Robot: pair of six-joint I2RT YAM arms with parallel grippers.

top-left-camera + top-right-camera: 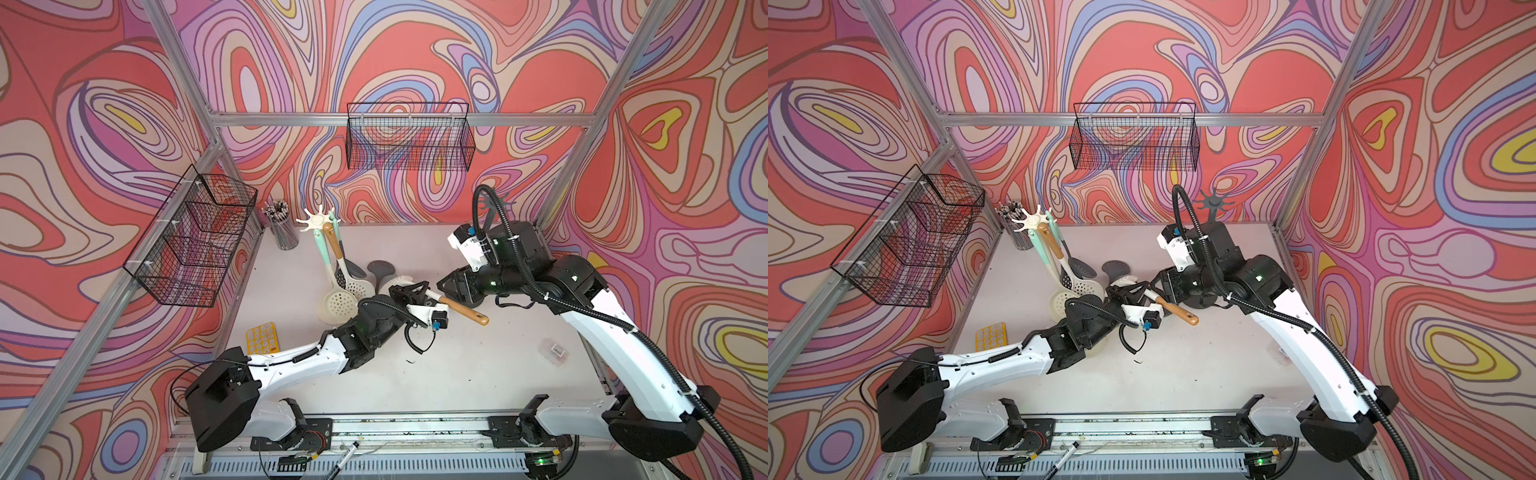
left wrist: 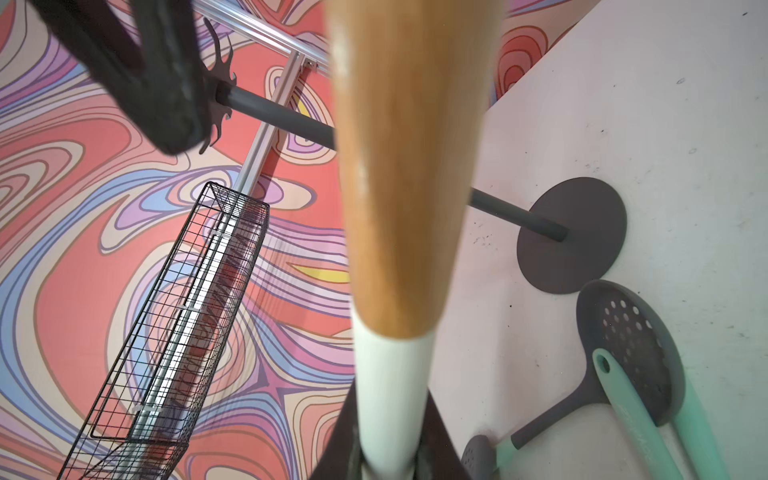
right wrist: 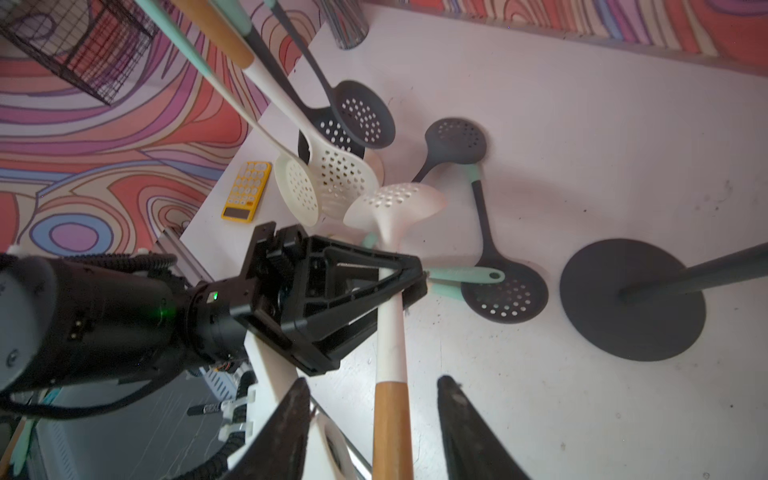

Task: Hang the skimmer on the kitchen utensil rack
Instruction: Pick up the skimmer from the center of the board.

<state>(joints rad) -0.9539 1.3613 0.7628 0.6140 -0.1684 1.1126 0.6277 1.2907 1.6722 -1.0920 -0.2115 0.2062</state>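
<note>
- The left gripper [image 3: 400, 286] is clamped on the skimmer [image 3: 395, 203], its black jaws pinching the smooth white shaft.
- The skimmer's cream head, a shallow dish pierced with round holes, sits just beyond that gripper's tips.
- Its tapered, glossy wooden handle runs back from the left gripper to a free end.
- The right gripper's jaws are parted, two dark fingers near the handle with a gap between them.
- A cream utensil rack [image 1: 318, 219] with star-shaped hooks stands well beyond the left gripper, with other skimmers hanging from it.
- A dark grey rack [image 2: 582, 237], a thin pole on a flat round base, stands near the right gripper.
</note>
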